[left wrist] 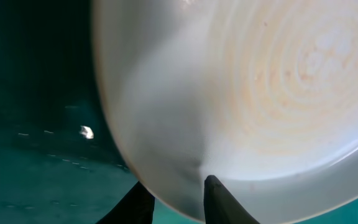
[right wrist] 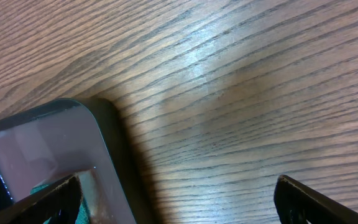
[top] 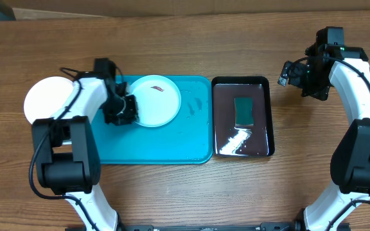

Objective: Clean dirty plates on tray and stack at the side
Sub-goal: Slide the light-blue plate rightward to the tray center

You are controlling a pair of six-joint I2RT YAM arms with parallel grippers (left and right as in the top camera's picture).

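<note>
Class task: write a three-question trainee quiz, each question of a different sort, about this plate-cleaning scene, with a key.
1. True or false: the green sponge lies in the black tray.
2. Which reaches for the smeared plate's rim: A left gripper, B right gripper?
3. Fill in: the other white plate sits ___ the teal tray.
Key: 1 true; 2 A; 3 outside.

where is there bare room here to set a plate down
Free: the front half of the teal tray, below the smeared plate; the table in front of both trays and right of the black tray. Crowded: the teal tray's left end, where the left hand reaches for that plate near the off-tray plate.
</note>
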